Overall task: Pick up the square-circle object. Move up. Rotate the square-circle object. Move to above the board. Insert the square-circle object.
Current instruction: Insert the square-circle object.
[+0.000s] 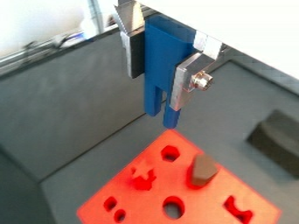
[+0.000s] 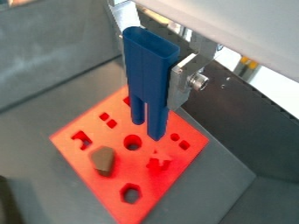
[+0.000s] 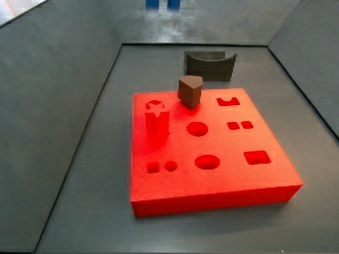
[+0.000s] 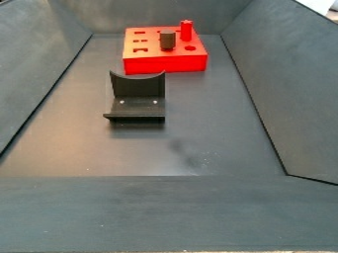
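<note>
The pincer [image 2: 163, 74] pinches the square-circle object [image 2: 149, 83] — long axis upright, prongs down — high above the board [image 2: 87, 127].

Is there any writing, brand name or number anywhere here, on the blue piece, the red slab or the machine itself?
None: no text, number or logo can be read in any view.
Blue piece, held up in the claw above the red slab: plain.
Red slab: only cut-out shapes, no markings.
Brown peg and red peg standing in the slab: plain.
Dark curved block on the grey floor: plain.
</note>
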